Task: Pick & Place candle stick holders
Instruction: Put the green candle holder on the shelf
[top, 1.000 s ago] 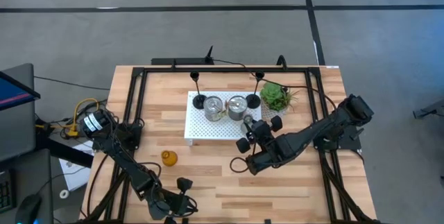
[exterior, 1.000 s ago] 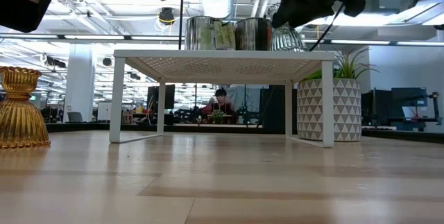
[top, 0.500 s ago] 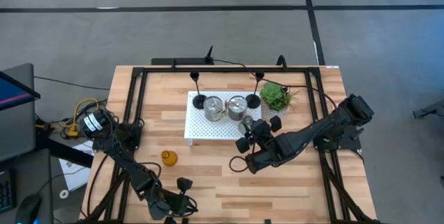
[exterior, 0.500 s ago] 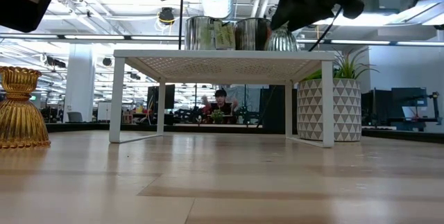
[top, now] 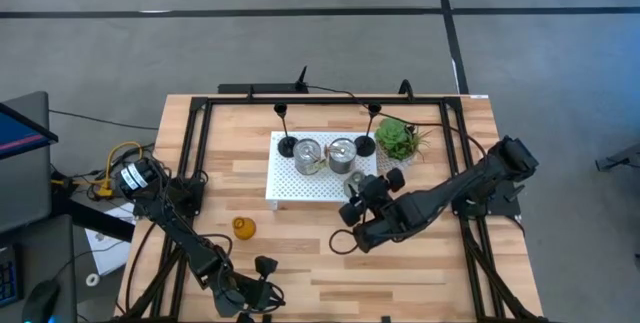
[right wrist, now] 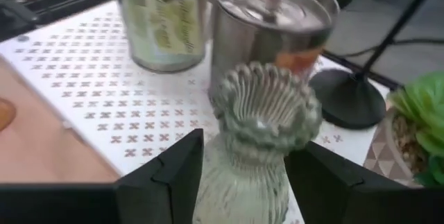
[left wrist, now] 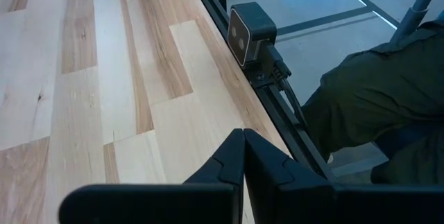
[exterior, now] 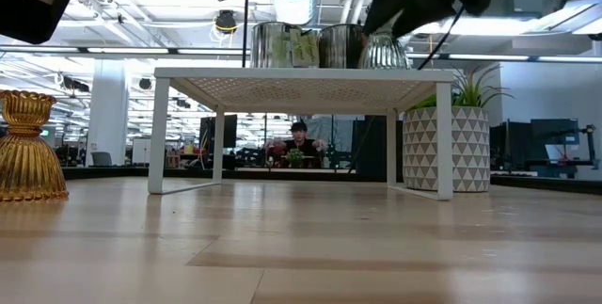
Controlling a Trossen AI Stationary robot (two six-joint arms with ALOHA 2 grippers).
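Observation:
The grey-green ribbed holder (right wrist: 260, 120) stands upright by its base on the white perforated tray (top: 300, 185), at the tray's near right corner (top: 352, 183), in front of two silver cups (top: 307, 155) (top: 342, 152). Two black stemmed holders (top: 287, 146) (top: 366, 146) stand at the tray's far edge. The amber holder (top: 244, 227) stands on the table left of the tray. My right gripper (right wrist: 244, 144) is open, one finger on either side of the grey-green holder's lower body. My left gripper (left wrist: 243, 156) is shut and empty near the table's front edge.
A potted green plant (top: 400, 140) stands right of the tray. The table frame's black rails run along the edges. In the left wrist view the low camera (left wrist: 251, 33) sits on the front rail, and a person's dark green clothing (left wrist: 374, 99) shows beyond it.
My right gripper has drawn back a little toward the table's near edge. In the low view about as much of the grey-green holder still shows below it. The holder stays standing on the tray.

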